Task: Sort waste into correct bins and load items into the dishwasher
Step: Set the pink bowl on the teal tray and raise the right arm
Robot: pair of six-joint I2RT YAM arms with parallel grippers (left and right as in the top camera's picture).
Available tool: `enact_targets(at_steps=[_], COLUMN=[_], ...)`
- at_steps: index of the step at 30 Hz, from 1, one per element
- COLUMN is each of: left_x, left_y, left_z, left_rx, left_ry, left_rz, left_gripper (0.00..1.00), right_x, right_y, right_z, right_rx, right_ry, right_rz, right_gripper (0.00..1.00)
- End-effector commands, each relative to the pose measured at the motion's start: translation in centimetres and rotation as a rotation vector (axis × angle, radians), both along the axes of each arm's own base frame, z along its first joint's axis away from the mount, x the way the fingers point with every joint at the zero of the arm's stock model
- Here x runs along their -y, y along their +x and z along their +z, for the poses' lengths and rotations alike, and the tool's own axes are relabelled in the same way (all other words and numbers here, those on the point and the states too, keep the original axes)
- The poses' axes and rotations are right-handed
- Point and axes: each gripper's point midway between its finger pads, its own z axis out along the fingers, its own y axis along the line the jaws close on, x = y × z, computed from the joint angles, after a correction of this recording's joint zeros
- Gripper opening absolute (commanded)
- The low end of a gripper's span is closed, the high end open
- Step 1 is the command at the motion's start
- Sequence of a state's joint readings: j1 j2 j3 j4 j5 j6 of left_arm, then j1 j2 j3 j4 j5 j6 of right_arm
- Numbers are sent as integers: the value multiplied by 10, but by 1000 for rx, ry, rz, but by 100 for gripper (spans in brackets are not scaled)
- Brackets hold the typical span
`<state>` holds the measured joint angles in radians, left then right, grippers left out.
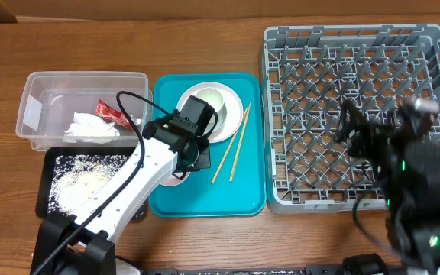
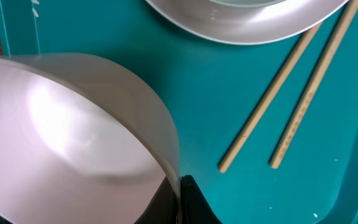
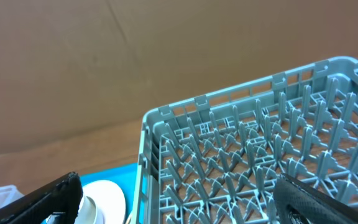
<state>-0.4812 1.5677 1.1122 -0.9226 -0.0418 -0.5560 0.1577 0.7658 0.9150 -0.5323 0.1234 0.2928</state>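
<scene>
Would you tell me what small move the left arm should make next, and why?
Probably lower the left tool a little, setting the pale pink bowl down on the teal tray and letting go. The tool sits at the bowl's rim, and no dishes show in the dish rack yet.

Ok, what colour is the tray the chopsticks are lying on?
The tray is teal, clearest in the left wrist view.
</scene>
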Motion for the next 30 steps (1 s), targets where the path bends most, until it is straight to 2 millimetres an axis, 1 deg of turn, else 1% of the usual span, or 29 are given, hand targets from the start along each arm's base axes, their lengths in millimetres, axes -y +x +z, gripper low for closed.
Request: enact_targets(at_steps=[1,5,8,9,12,13,14,16,19,21,25,27,30], left_x=[-3,-8,-11,-11,-11,-11,-12,-12,-12,-13,-13,-12,-6], left_y=[-1,0,3,3,3,3,2,2,0,0,1,4,13], left_z=[2,-4,-7,-7,-7,-7,-7,-7,-7,-7,-7,-5,7], left_rx=[17,30,46,48,47,47,44,40,36,33,36,48,74], left_ry=[10,31,50,49,49,50,51,53,55,56,54,48,23], left_rz=[21,26,32,31,31,31,30,31,30,30,32,34,37], left_gripper=[4,4,4,4,8,10,10,10,7,6,9,10,11], right_x=[-16,-42,-70,-85,-121,-128,-132,-134,-134,-135,-138,-137,-140], right_y=[21,36,45,45,42,41,43,50,58,61,63,65,66], right_z=[6,-19,-35,-39,-40,-39,-41,-48,-62,-72,-88,-96,-104], right_rx=[-121,-347,-441,-464,-496,-498,-500,-518,-576,-606,-655,-666,-665], right_ry=[2,41,124,170,297,323,336,354,401,410,409,366,284], right_rz=[70,189,317,392,591,639,662,651,609,601,591,556,511], right_gripper=[100,100,100,100,100,100,98,65,45,41,41,41,41])
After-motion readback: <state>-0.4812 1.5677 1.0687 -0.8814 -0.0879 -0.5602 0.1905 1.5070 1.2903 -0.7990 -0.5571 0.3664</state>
